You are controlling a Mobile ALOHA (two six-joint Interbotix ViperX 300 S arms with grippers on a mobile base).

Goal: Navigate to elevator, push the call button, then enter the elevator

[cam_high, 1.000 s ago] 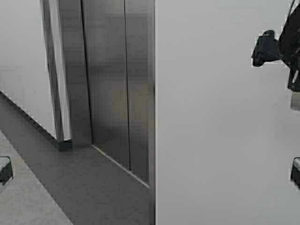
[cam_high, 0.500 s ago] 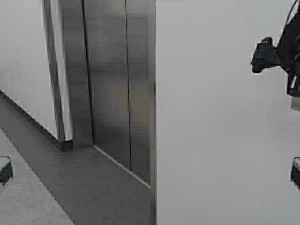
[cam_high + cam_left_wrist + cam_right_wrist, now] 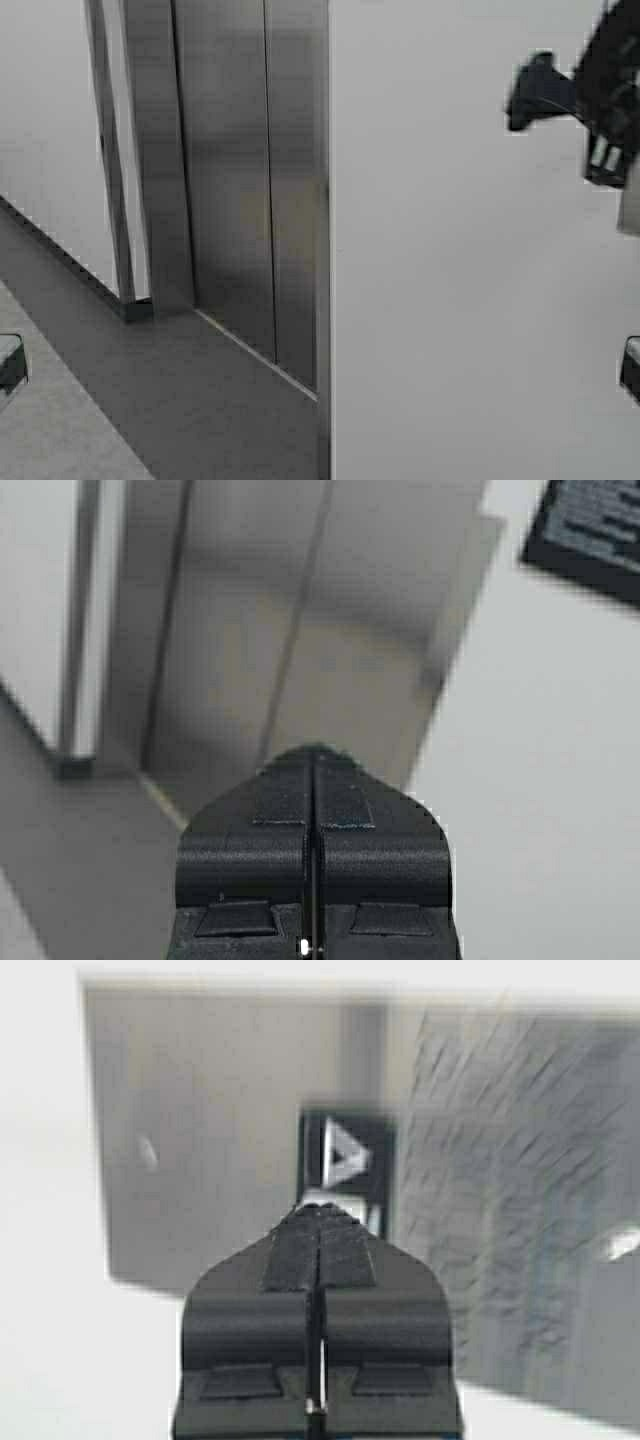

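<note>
Your right gripper (image 3: pixel 316 1215), fingers pressed together on nothing, has moved only slightly over the last second; its tip now meets the call button (image 3: pixel 345 1165), so the press looks underway. The elevator (image 3: pixel 235 190) doors, at ten o'clock, remain closed. Left gripper (image 3: pixel 314 765) idles, closed and empty.

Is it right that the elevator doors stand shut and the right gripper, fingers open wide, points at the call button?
Not quite. The right gripper has its fingers shut, as the right wrist view shows; it does point at the call button, and the elevator doors are shut.
</note>
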